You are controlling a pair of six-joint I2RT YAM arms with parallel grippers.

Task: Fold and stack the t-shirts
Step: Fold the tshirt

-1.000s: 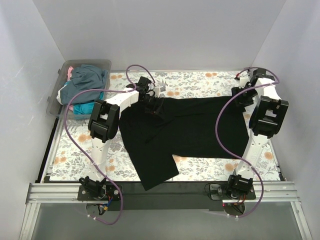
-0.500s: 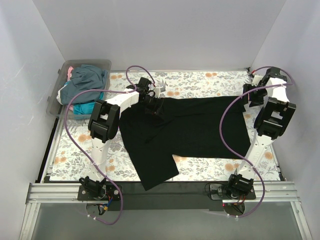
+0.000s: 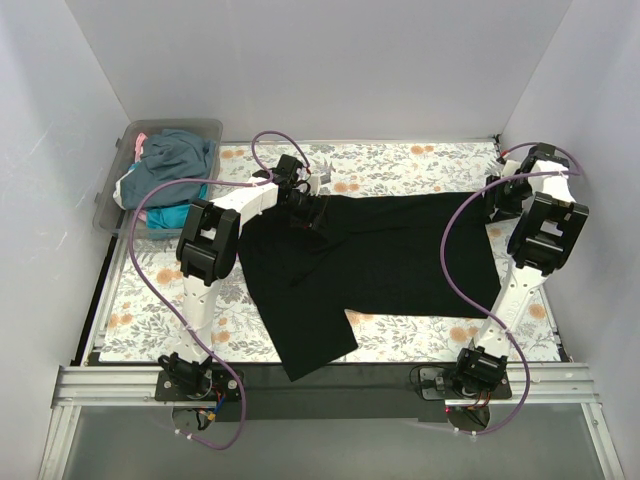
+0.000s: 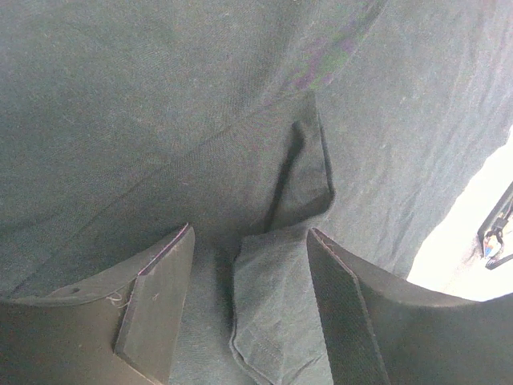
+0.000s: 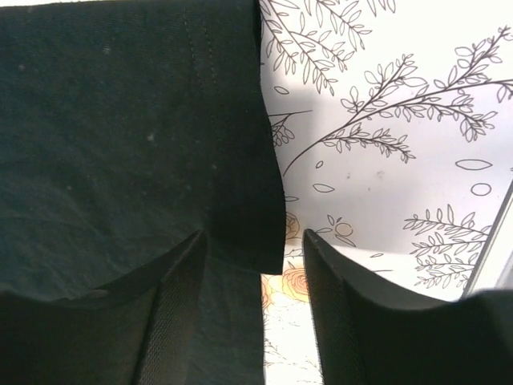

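My left fingers [image 4: 160, 297] stood spread, and a small folded flap of the black shirt [image 4: 200, 120] lay in the gap between them. Neither finger was pressing it. In the left wrist view, the cloth beyond the flap ran off in shallow creases, with a bright strip showing past its right edge.

My right fingers [image 5: 172, 313] were spread as well, straddling the shirt's edge where it met the flower-printed surface [image 5: 385, 144]. One finger sat over the black cloth and the other over the bare print, with a corner of the hem between them. I could not tell whether either tip touched the cloth.

From above, the left fingers [image 3: 305, 212] were at the shirt's far edge, left of the surface's middle. The right fingers [image 3: 497, 198] were by the far right corner. The black shirt [image 3: 380, 255] lay flat from the middle of the surface towards its right edge. One lobe ran down left of centre and lapped over the near edge.

Beyond the far left corner stood a clear bin [image 3: 108, 205] holding the other shirts [image 3: 178, 160], bundled together. Slate-blue was on top, with teal below it and a bit of pink at the back.
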